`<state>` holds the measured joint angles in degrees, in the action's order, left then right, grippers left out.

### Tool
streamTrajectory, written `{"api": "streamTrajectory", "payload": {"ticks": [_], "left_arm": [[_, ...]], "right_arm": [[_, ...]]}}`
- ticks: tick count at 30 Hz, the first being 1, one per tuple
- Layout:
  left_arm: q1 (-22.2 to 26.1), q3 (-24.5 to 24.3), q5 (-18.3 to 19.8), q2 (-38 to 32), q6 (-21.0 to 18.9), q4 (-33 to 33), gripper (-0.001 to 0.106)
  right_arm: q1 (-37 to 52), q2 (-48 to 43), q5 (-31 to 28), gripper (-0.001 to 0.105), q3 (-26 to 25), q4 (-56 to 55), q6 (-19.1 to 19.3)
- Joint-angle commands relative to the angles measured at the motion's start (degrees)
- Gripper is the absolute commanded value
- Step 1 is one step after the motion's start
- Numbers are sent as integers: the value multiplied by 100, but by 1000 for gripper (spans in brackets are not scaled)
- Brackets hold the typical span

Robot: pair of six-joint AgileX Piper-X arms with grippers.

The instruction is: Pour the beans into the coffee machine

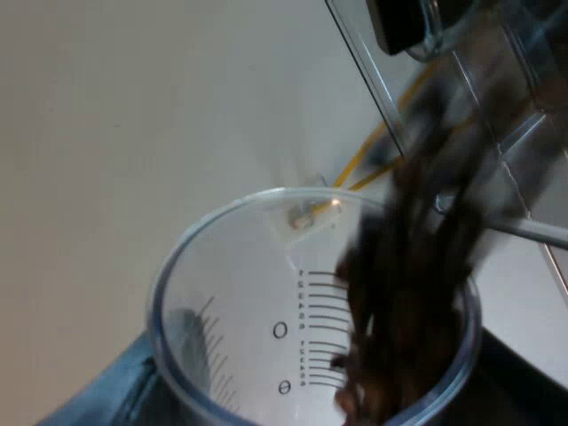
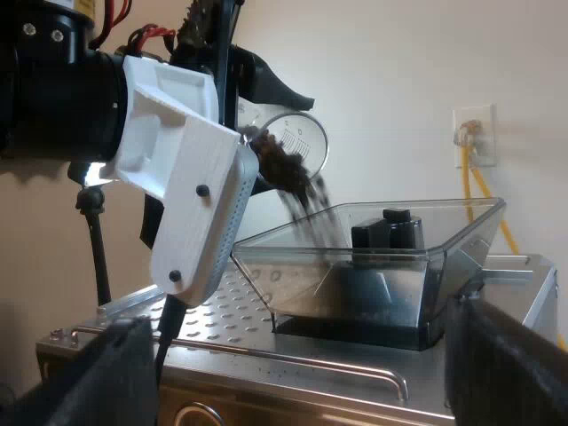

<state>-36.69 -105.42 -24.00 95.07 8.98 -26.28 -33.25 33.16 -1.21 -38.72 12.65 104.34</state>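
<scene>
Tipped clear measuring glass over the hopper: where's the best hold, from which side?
Lower wall of the clear plastic measuring glass, approached from its base end: its mouth tilts toward the transparent bean hopper, dark beans streaming over the rim.

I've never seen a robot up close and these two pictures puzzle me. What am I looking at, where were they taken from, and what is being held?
This is a robot with two arms, and each picture is taken from one arm's wrist. The left wrist view looks straight into a clear measuring glass, tipped so that dark coffee beans slide out of it. The right wrist view sees the same thing from the other arm: the left tool holds the glass over the clear bean hopper on top of a steel espresso machine, and the beans are falling into it. The two dark shapes nearest in that view belong to the right tool: its fingers are spread apart and hold nothing.
</scene>
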Motion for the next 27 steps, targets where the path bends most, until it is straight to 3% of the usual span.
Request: {"api": "streamTrajectory", "payload": {"ticks": [1,5,16,18,21,27], "left_arm": [[-17,-23,31,-35,209,136,26],[-17,-23,297,-35,422,168,26],[-17,-23,315,-35,561,394,26],[-17,-23,315,-35,709,394,25],[-17,-23,321,-35,1324,394,21],[-17,-23,414,-35,1449,394,19]], "right_arm": [[-9,-32,13,69,-24,89,28],[-9,-32,13,69,-24,89,-29],[-9,-32,13,69,-24,89,-51],[-9,-32,13,69,-24,89,-51],[-9,-32,13,69,-24,89,-51],[-9,-32,13,69,-24,89,-95]]}}
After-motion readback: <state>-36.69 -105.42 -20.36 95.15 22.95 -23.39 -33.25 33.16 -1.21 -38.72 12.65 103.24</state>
